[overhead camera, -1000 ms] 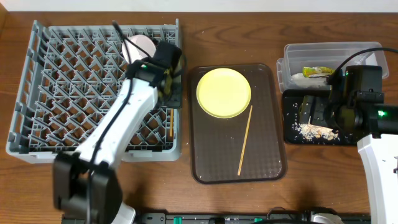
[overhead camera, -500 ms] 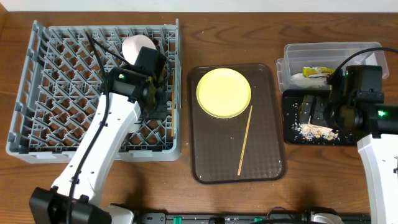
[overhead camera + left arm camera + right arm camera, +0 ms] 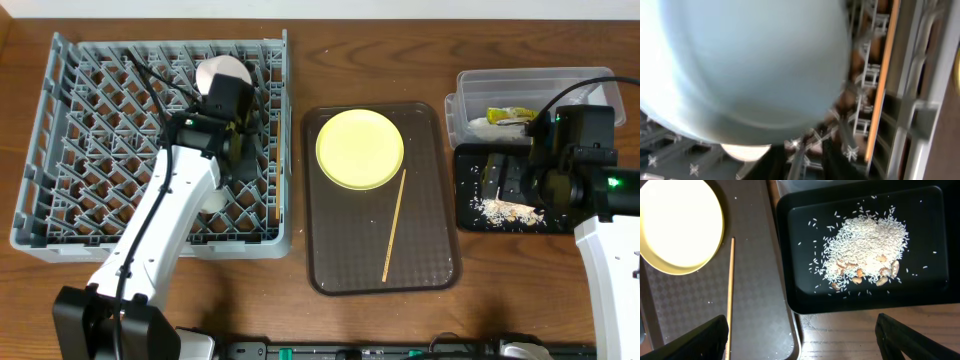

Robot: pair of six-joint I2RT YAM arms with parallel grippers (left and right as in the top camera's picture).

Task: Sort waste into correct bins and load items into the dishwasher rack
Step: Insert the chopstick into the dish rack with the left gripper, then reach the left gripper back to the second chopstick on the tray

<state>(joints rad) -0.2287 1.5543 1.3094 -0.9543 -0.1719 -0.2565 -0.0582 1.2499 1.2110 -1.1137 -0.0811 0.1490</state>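
Logging from the near edge outward: brown serving tray (image 3: 330, 270) sits on the wooden bench (image 3: 560, 290). It is rectangular with rounded corners and a fine textured floor carrying a few pale crumbs. One thin wooden chopstick (image 3: 394, 225) lies slantwise on it, its far tip just beside the round pale yellow plate (image 3: 360, 149), which lies flat in the tray's far half. To the right, the shallow glossy black tray (image 3: 925, 290) holds the food leftovers (image 3: 865, 245): a heap of white grains with beige-brown crumbly bits along one side and stray grains scattered around. The right fingers (image 3: 503, 180) hang over this tray, spread wide, nothing between them. To the left is the large square grey plastic rack (image 3: 90, 150) with its grid of upright pegs. The left fingers (image 3: 236, 150) are down among the pegs in its right part. The left wrist view is blurred and mostly filled by the smooth light blue bowl (image 3: 740, 65), inside the rack; cannot tell whether these fingers are clenched on it or released. A thin wooden stick (image 3: 885, 75) runs along the rack's wall beside that bowl. The pinkish-white bowl (image 3: 222, 72) stands near the rack's far edge. Farthest right, the clear rectangular plastic tub (image 3: 470, 85) holds the green-and-yellow snack wrapper (image 3: 510, 115) and the white crumpled scrap (image 3: 482, 124) beside it.
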